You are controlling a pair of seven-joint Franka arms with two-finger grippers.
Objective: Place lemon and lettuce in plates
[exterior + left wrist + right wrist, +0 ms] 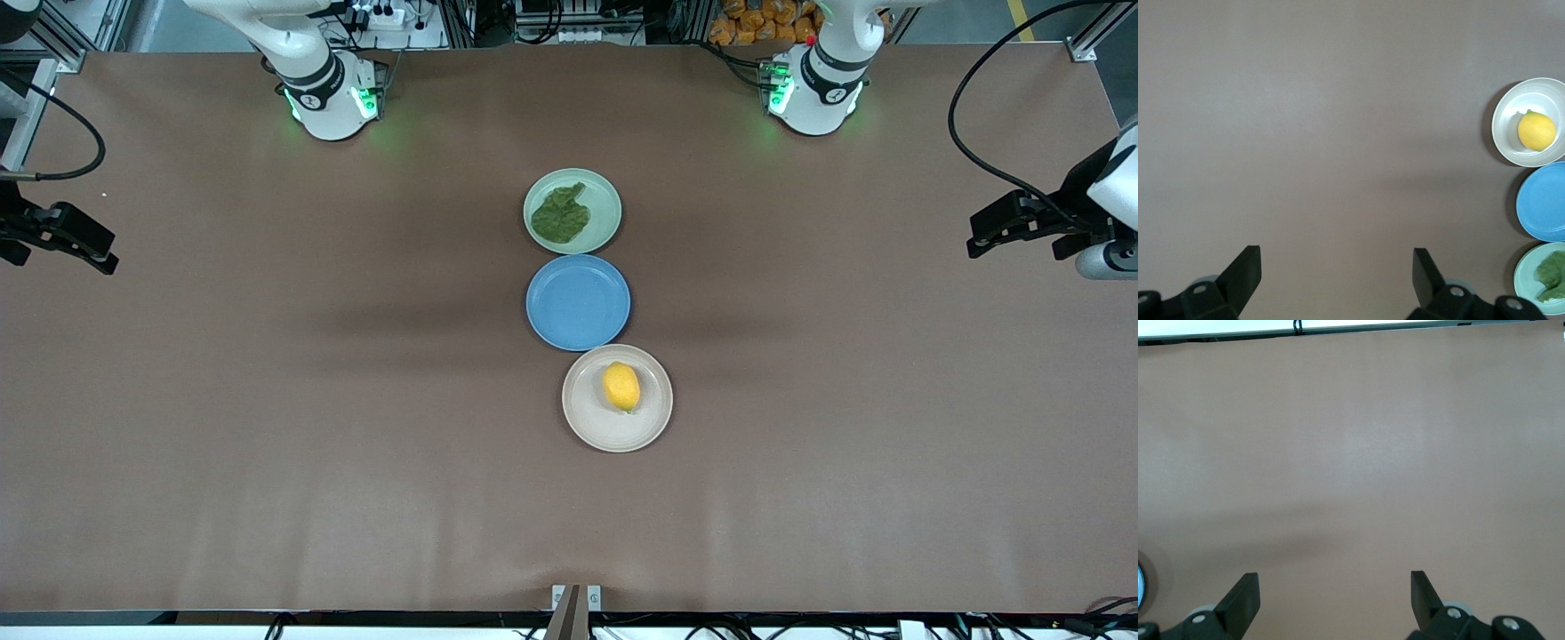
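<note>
The lemon (621, 387) lies in the beige-pink plate (587, 427), the plate nearest the front camera. The lettuce (560, 215) lies in the mint green plate (606, 197), the plate nearest the arm bases. In the left wrist view the lemon (1536, 131) shows in its plate (1509, 143) and the lettuce (1553, 273) in the mint plate (1525, 280). My left gripper (978, 233) is open and empty, up over the left arm's end of the table (1337, 267). My right gripper (107, 251) is open and empty over the right arm's end (1335, 590).
An empty blue plate (578, 302) sits between the two task plates, touching both; it also shows in the left wrist view (1545, 200). The three plates form a row at the table's middle. The table's front edge (1351, 328) shows in the right wrist view.
</note>
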